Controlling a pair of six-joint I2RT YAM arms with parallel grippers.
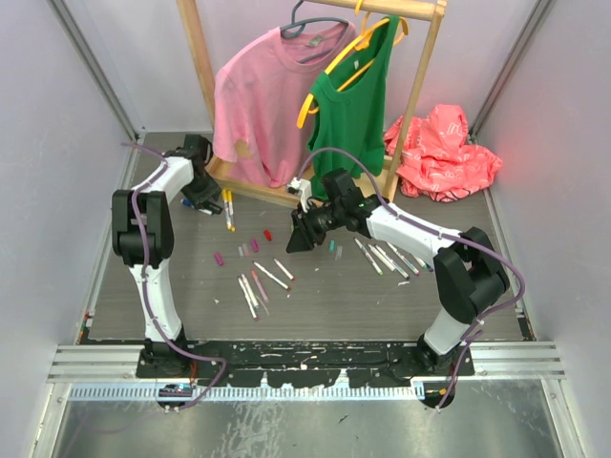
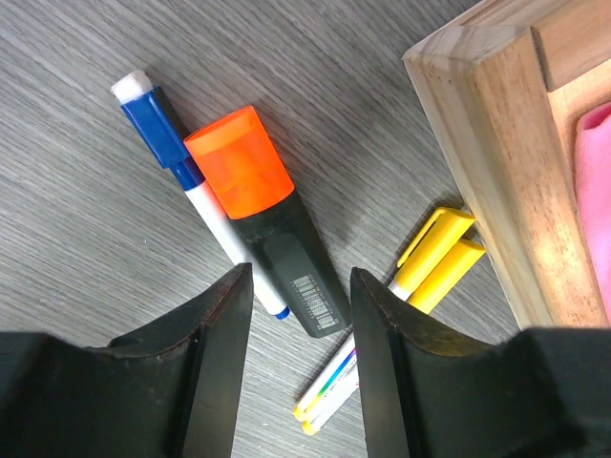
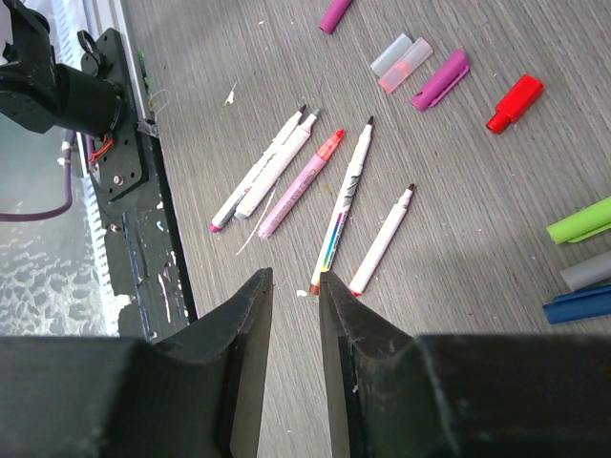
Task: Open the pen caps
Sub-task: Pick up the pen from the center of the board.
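Here, on the grey wood-grain surface [image 2: 76, 239] lie one broad translucent orange plastic cap [image 2: 239, 162] on a black highlighter [image 2: 296, 277], one blue clipped cap [image 2: 158, 129] and two yellow caps [image 2: 439, 250] touching the wooden frame [image 2: 496, 143]. All four are fitted, their axes diagonal and closed ends pointing away from the left fingers [image 2: 215, 363], which stand apart. Right fingers [image 3: 239, 363], narrowly apart, hold nothing above five uncapped pens [image 3: 346, 200].

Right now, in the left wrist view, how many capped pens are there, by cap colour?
Blue cap: 1
Orange cap: 1
Yellow caps: 2
Total: 4
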